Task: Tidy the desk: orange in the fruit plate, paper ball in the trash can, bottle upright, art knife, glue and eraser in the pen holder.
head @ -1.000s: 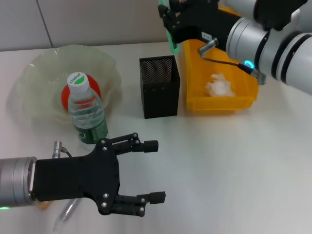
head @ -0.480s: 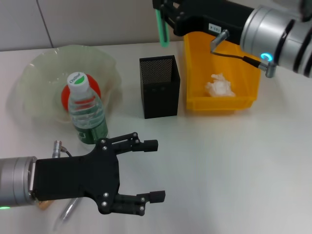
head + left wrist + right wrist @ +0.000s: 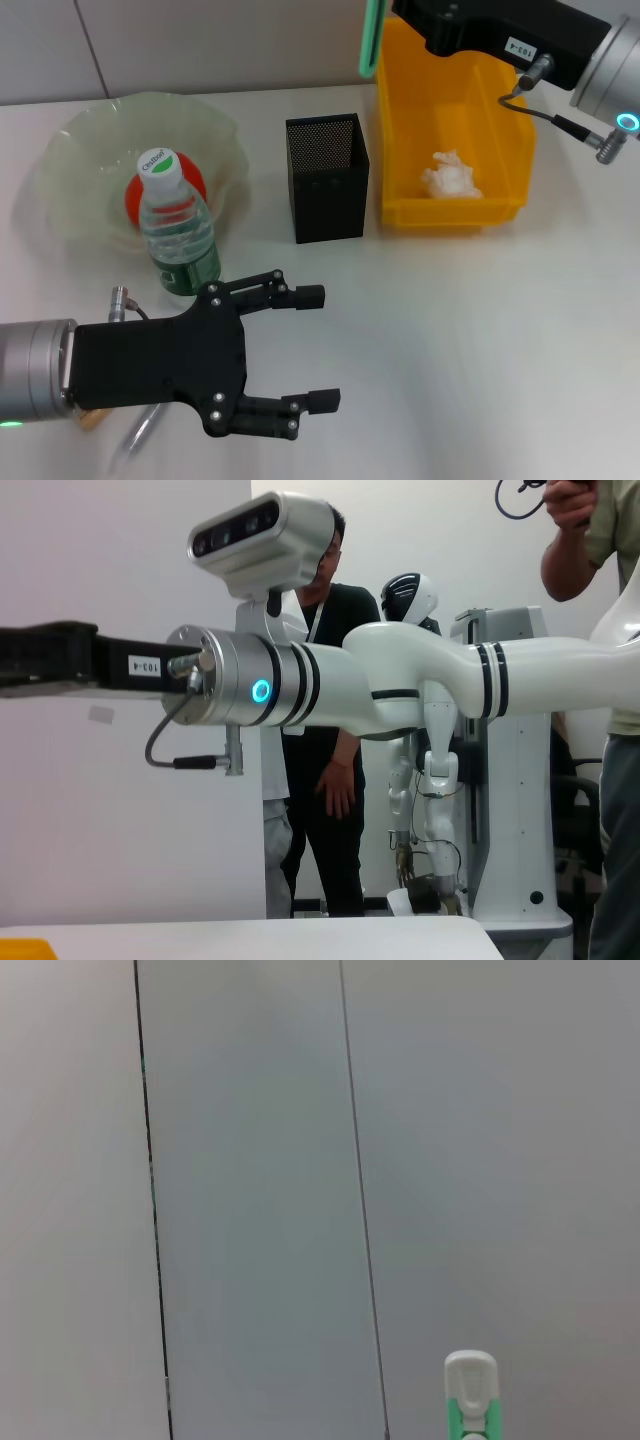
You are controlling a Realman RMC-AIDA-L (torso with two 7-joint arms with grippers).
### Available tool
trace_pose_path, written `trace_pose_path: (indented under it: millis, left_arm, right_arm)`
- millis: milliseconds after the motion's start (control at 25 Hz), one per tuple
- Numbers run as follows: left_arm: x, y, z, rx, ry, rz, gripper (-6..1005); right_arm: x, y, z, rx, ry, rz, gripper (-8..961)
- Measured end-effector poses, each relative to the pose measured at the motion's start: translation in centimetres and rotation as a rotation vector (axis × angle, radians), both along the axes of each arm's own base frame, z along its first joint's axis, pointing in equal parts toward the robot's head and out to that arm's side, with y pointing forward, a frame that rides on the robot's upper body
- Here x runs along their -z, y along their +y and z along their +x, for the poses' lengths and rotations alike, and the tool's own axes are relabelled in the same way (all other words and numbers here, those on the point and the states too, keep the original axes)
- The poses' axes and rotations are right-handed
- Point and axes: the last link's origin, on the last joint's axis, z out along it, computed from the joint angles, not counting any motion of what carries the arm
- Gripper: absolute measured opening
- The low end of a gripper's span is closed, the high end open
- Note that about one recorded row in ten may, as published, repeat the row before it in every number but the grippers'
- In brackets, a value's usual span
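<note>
My right gripper [image 3: 400, 15] is at the top edge of the head view, above the back of the yellow bin, shut on a green art knife [image 3: 371, 40] that hangs down beside it. The knife's white-and-green end shows in the right wrist view [image 3: 470, 1400]. The black mesh pen holder [image 3: 328, 180] stands below and left of the knife. The paper ball [image 3: 450, 175] lies in the yellow bin [image 3: 505, 200]. The bottle [image 3: 178, 225] stands upright before the fruit plate [image 3: 80, 150], which holds the orange [image 3: 145, 197]. My left gripper [image 3: 318, 348] is open and empty near the front.
A clear slim object [image 3: 135, 435] and a small orange-brown piece [image 3: 90, 420] lie partly hidden under my left arm. The left wrist view shows my right arm [image 3: 330, 685] stretched across, with people and another robot behind.
My right gripper has risen and swung right with the art knife, from behind the pen holder toward the back of the yellow bin. The left arm has not moved.
</note>
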Motion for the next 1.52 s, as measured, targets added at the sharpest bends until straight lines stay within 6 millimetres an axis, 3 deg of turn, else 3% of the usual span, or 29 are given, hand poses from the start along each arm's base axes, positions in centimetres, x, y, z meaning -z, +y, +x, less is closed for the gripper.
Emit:
trace_pose_path:
  millis: [400, 960, 1520]
  left_arm:
    - [0.3, 0.0, 0.3, 0.012, -0.001, -0.009, 863]
    - [0.6, 0.1, 0.4, 0.019, 0.008, -0.003, 863]
    - [0.9, 0.5, 0.9, 0.034, 0.016, -0.003, 863]
  right_arm:
    - [0.4, 1.4, 1.7, 0.059, 0.034, -0.045, 184]
    - [3.4, 3.7, 2.4, 0.119, 0.001, -0.159, 187]
    - [5.1, 4.4, 3.7, 0.177, -0.04, -0.196, 196]
